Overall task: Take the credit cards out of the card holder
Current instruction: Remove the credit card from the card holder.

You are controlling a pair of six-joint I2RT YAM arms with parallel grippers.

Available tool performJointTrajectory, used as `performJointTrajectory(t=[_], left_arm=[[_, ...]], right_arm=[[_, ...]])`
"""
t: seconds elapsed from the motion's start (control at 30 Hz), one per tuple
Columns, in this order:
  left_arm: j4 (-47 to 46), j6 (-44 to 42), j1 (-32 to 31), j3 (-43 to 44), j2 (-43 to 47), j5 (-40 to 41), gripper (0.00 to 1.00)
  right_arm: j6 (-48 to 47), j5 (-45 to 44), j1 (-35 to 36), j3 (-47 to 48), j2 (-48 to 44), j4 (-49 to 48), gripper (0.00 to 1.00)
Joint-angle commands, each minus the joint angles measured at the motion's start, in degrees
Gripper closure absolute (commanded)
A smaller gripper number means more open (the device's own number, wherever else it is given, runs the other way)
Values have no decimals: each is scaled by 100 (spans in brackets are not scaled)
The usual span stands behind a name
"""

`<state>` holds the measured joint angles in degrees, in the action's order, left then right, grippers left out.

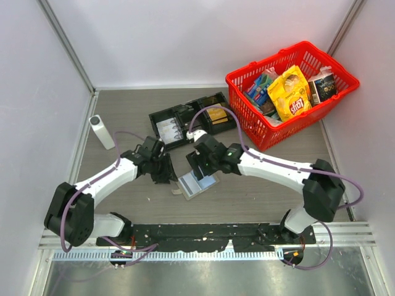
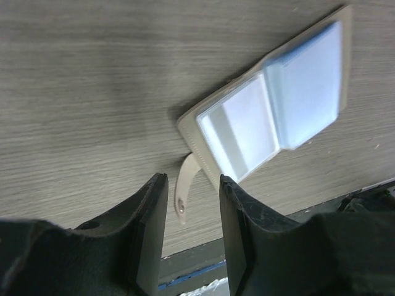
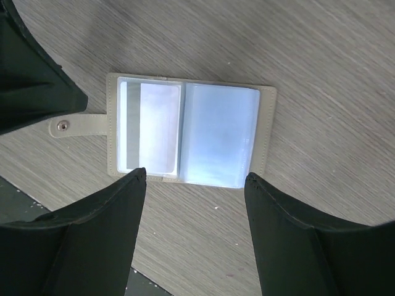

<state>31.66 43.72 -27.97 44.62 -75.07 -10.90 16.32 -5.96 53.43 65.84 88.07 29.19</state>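
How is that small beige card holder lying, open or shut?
Open: the small beige stitched card holder lies spread flat, both halves side by side, its snap strap undone.

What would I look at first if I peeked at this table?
Probably the bright red plastic basket stuffed with snack packets, at the far right of the table. Next, the flat beige card holder lying open in the middle, its glossy pale blue cards showing, with the black left claw and right claw open close by.
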Motion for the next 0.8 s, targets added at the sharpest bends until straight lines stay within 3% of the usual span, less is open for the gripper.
performJointTrajectory(t=[0.0,0.4,0.57,0.77], left_arm=[[-625,382,-51,-392,247,-228,59],[-951,409,-95,-1104,177,-563,75],[-1030,400,-104,-1263,168,-616,89],[-820,286,-104,-1272,221,-230,92]], right_arm=[[117,-608,308,473,315,-115,31],[223,-898,1169,1255,1739,236,35],[372,-934,1293,1396,1994,280,35],[530,-811,1223,1247,1977,149,35]])
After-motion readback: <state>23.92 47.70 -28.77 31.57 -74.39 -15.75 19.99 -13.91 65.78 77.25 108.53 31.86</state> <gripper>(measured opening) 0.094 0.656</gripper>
